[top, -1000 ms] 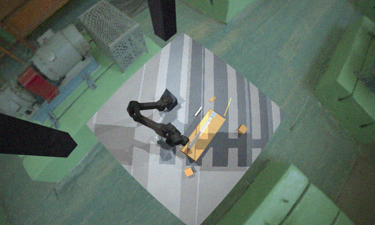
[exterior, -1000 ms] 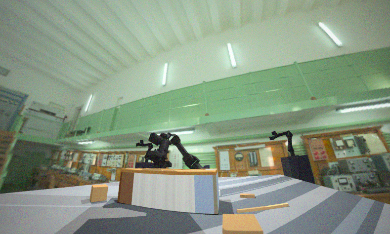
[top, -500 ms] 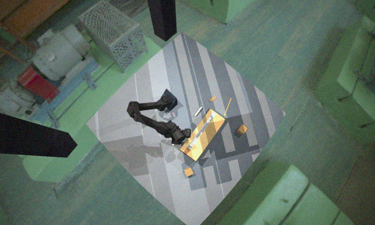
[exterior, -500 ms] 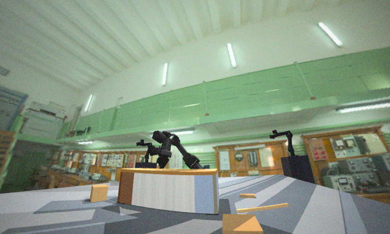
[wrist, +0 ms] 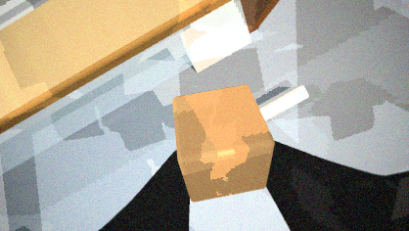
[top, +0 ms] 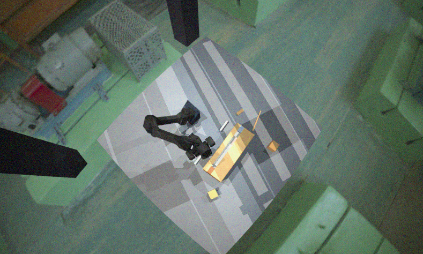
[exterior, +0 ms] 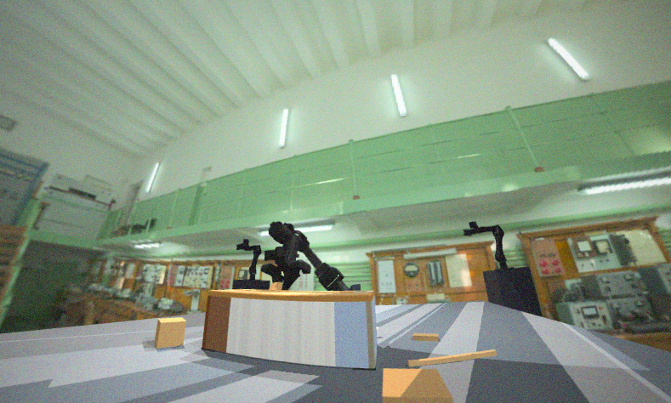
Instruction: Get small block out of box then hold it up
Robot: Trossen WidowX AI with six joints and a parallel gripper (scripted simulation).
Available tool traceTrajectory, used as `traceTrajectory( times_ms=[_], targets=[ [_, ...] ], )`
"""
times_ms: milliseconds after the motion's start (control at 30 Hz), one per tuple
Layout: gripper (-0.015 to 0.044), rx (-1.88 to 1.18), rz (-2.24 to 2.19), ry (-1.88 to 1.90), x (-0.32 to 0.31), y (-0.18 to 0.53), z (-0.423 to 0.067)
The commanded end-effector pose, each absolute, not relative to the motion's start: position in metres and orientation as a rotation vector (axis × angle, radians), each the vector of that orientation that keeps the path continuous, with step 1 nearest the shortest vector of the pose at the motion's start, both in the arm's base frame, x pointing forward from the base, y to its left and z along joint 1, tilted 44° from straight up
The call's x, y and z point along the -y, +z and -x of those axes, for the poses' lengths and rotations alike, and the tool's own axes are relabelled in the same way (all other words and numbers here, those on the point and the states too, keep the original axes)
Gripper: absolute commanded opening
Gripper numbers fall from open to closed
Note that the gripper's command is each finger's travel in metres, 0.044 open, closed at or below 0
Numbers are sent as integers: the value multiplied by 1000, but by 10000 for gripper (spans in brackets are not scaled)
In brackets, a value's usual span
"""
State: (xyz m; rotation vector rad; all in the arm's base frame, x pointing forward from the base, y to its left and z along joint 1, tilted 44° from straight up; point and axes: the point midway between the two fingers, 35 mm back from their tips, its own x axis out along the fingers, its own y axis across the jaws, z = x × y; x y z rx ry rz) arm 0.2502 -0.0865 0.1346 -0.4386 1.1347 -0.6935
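item: my gripper [top: 205, 148], fingers clamped on the small orange block [wrist: 221, 141], which sits raised off the grey striped table [top: 162, 176] just beside the long side of the orange box [top: 228, 151]; nearby on the table, a white rod [wrist: 284, 103] below the block.

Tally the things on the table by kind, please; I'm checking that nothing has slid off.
Orange-tan cube blocks: 3, one held in the black hand
Short white rods: 2
Tan wooden strips: 2
Clear-fronted orange box: 1
Total: 8
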Motion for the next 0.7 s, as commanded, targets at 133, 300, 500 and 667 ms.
traceTrajectory(
  times_ms=[133, 300, 500, 667],
  targets=[
    [0, -1247, 728, -527, 80, 136, -247],
    [0, -1312, 916, -409, 75, 137, -245],
    [0, -1381, 1140, -260, 70, 139, -243],
    [0, -1430, 1326, -129, 66, 141, -241]
  ],
)
